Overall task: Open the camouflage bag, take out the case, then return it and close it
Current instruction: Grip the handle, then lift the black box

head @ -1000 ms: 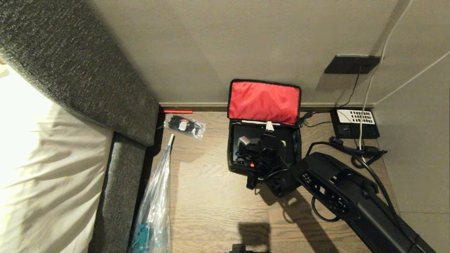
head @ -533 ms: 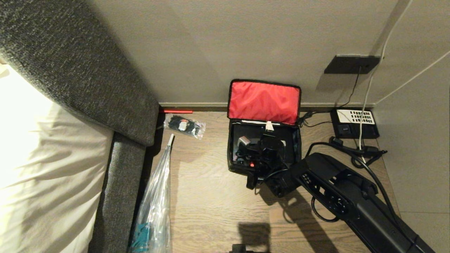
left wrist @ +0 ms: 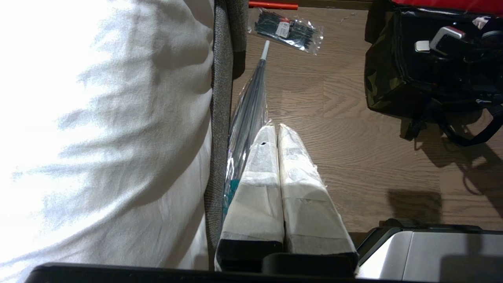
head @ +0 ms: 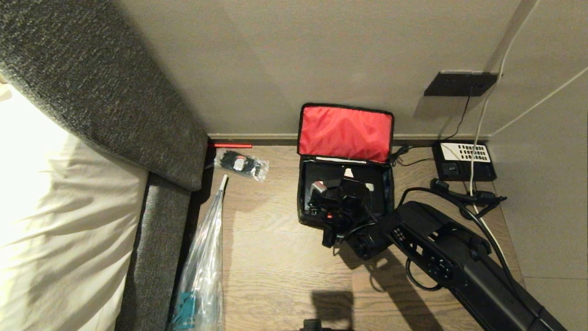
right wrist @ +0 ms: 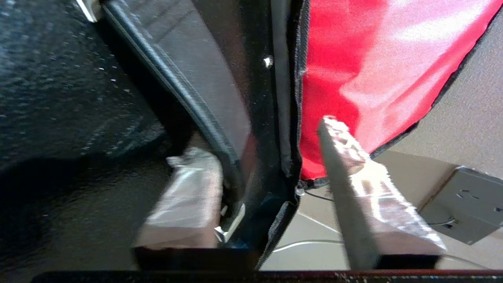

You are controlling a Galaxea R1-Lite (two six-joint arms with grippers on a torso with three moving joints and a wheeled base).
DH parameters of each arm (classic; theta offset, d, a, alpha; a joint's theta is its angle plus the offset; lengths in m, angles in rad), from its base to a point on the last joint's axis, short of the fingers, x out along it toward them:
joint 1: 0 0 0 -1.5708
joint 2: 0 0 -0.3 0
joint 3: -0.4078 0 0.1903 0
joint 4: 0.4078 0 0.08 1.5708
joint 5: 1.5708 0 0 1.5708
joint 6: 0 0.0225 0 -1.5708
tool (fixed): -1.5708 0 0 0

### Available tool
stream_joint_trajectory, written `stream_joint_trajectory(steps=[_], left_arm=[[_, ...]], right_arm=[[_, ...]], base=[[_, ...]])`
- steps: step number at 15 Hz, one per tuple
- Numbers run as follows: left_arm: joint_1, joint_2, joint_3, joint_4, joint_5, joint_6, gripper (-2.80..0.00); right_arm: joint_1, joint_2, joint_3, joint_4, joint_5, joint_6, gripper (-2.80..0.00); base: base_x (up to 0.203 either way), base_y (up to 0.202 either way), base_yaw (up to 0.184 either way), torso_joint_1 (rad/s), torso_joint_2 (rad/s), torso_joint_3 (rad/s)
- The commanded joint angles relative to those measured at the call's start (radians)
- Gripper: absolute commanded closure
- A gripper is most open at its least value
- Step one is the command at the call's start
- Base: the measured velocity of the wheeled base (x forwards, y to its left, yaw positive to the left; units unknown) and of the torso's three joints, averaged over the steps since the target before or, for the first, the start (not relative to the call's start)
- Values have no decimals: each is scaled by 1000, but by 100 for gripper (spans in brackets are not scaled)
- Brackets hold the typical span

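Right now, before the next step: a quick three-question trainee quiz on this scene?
1. True or false: the camouflage bag has its lid up, with the red lining showing.
2. Which arm reaches into the bag? A) left B) right C) neither
3. Fill in: in the head view, the clear packet lies on the floor to the bag's ____.

Key:
1. True.
2. B; the right gripper is inside the bag.
3. Left.
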Motion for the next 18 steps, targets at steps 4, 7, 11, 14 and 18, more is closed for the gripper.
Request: stream_joint_trajectory(steps=[4, 7, 11, 14, 18], left_arm=[[0, 0, 0, 0, 0, 0, 0], [0, 0, 0, 0, 0, 0, 0], [0, 0, 0, 0, 0, 0, 0], [0, 0, 0, 0, 0, 0, 0], [0, 0, 0, 0, 0, 0, 0]], right_arm=[[2, -16, 7, -49, -5, -17, 0], [3, -43, 52, -65, -7, -10, 0], [24, -104, 125, -97, -10, -4, 0], [47, -129, 139, -128, -11, -14, 0], [76, -152, 177, -151, -12, -15, 0]], base=[[0, 0, 0, 0, 0, 0], [0, 0, 0, 0, 0, 0], [0, 0, 0, 0, 0, 0], [0, 0, 0, 0, 0, 0], [0, 0, 0, 0, 0, 0]])
